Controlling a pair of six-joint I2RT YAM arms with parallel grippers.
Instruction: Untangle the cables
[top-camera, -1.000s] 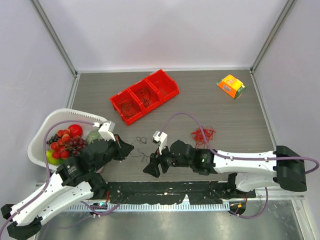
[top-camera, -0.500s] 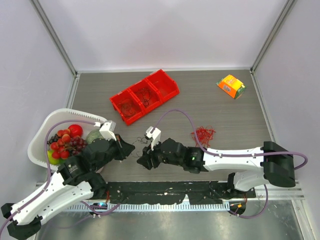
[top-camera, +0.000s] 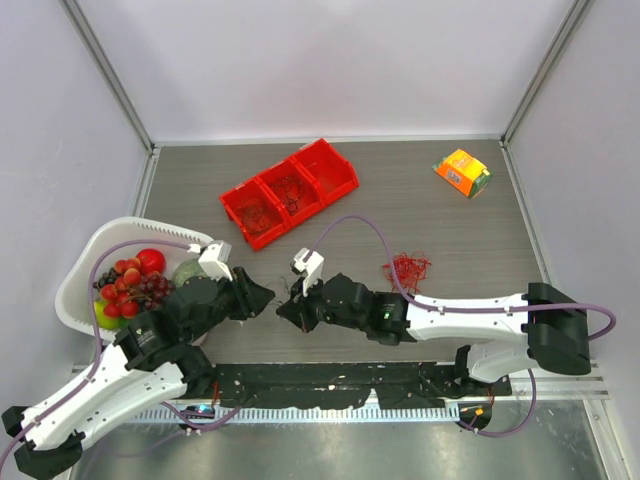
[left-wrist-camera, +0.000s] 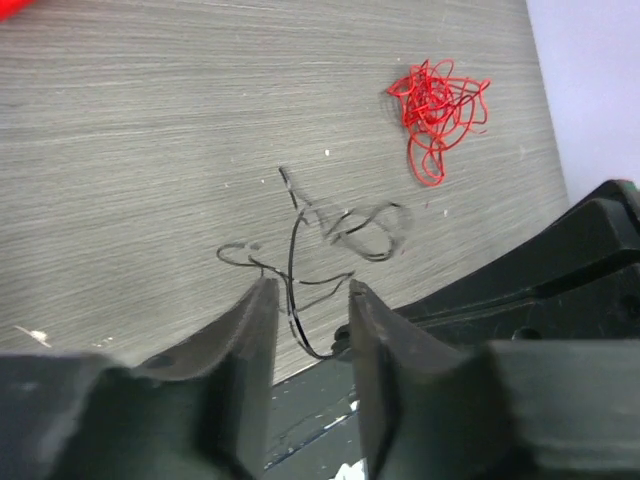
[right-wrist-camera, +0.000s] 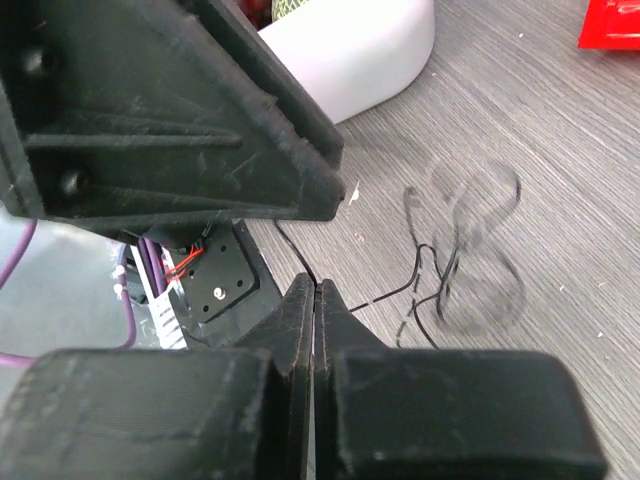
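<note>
I have the dark cable (left-wrist-camera: 291, 270) strung between both grippers near the front edge of the table (top-camera: 450, 215), its loops trailing toward 12 o'clock overhead. My left gripper (left-wrist-camera: 310, 290) stands a crack open, one strand running loose through the gap. My right gripper (right-wrist-camera: 315, 285), at 4 o'clock from it, is closed tight, apparently pinching a strand. Pulling 9-to-3 looks free: red cable clump (top-camera: 407, 268) at 3, red bin (top-camera: 290, 192) at 12, fruit basket (top-camera: 85, 262) at 9.
</note>
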